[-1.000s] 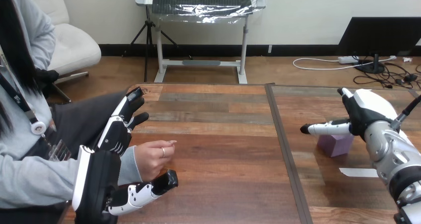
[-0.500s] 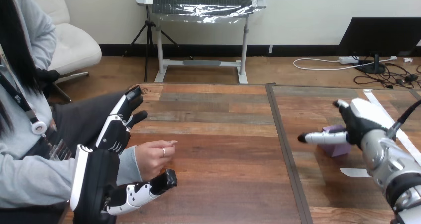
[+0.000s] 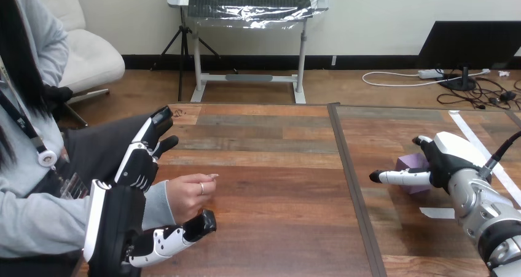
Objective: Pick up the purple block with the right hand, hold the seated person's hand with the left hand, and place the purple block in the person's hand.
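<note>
**Right hand [image 3: 443, 159] at the block [image 3: 410, 164]; left hand [image 3: 117, 222] open by the person's hand [image 3: 187, 197]**

The wooden table [image 3: 270, 166] spans your view, with bare boards between its two sides. At the near left, your left hand stands open. Its fingers are straight and upright beyond the person's hand and its thumb lies on the near side, so nothing is curled round it. At the right, the purple block sits on the table against the right hand's left side, half hidden by it. That hand is by far the nearer one. Its grip has not closed. The block looks squarish, with no clear long axis. A scrap of tape [image 3: 441, 213] lies near, in front of the block.
</note>
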`<state>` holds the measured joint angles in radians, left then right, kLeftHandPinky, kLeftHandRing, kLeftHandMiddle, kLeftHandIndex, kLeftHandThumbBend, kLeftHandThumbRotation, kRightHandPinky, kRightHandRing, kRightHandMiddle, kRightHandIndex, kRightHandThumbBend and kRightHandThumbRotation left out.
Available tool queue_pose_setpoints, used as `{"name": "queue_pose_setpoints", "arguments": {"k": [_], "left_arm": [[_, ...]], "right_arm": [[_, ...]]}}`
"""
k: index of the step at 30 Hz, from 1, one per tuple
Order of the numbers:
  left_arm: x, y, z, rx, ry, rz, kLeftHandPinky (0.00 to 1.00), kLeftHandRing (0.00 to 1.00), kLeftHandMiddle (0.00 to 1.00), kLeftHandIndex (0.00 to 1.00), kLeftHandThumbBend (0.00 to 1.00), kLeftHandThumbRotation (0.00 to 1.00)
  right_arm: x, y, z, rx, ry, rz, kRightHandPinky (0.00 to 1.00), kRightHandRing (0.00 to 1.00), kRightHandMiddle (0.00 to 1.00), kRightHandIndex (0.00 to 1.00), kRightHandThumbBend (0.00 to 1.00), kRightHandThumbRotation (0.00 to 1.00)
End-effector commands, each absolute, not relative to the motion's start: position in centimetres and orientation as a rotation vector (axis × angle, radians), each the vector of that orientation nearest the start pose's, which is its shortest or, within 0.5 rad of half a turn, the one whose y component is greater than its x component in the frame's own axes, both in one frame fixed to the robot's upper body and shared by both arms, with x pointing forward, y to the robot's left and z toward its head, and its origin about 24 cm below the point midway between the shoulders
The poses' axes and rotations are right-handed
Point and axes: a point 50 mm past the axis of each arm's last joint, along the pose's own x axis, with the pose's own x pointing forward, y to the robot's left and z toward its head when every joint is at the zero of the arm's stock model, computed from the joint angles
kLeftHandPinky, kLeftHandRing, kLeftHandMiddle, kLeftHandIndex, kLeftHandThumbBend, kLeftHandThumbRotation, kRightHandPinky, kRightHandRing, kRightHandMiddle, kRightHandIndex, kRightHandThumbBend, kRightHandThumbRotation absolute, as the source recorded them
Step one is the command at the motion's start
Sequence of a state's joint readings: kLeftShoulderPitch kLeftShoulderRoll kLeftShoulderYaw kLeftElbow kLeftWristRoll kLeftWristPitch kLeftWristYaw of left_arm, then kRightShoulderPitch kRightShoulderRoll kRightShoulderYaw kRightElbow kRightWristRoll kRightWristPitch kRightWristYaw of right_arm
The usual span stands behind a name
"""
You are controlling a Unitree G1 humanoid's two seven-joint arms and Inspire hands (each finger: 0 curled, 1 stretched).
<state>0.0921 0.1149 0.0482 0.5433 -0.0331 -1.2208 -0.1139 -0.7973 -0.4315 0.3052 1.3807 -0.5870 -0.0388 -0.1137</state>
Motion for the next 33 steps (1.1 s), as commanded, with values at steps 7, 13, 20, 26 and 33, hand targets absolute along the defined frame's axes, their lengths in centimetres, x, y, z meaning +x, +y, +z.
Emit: {"name": "queue_pose_setpoints", "arguments": {"k": [7, 13, 20, 26, 33], "left_arm": [[19.2, 18.3, 3.2, 0.152, -0.663, -0.087, 0.85, 0.92, 0.93, 0.89, 1.00, 0.54], [19.1, 18.4, 3.2, 0.156, -0.662, -0.084, 0.86, 0.93, 0.93, 0.89, 1.00, 0.55], [19.1, 18.5, 3.2, 0.152, -0.659, -0.085, 0.86, 0.92, 0.93, 0.89, 1.00, 0.56], [19.0, 18.5, 3.2, 0.153, -0.662, -0.085, 0.86, 0.92, 0.92, 0.88, 1.00, 0.56], [18.9, 18.5, 3.2, 0.152, -0.660, -0.084, 0.86, 0.92, 0.92, 0.88, 1.00, 0.56]], "right_arm": [[35.5, -25.4, 2.7, -1.183, 0.467, 0.012, 0.78, 0.85, 0.89, 0.91, 1.00, 0.59], [35.4, -25.3, 2.5, -1.175, 0.465, 0.010, 0.66, 0.75, 0.80, 0.89, 1.00, 0.55], [35.3, -25.2, 2.3, -1.169, 0.457, 0.008, 0.50, 0.59, 0.66, 0.83, 1.00, 0.49], [35.1, -25.2, 2.1, -1.189, 0.459, 0.017, 0.44, 0.51, 0.57, 0.71, 0.99, 0.45], [34.9, -25.2, 1.8, -1.170, 0.447, 0.006, 0.39, 0.45, 0.53, 0.68, 0.96, 0.37]]}}
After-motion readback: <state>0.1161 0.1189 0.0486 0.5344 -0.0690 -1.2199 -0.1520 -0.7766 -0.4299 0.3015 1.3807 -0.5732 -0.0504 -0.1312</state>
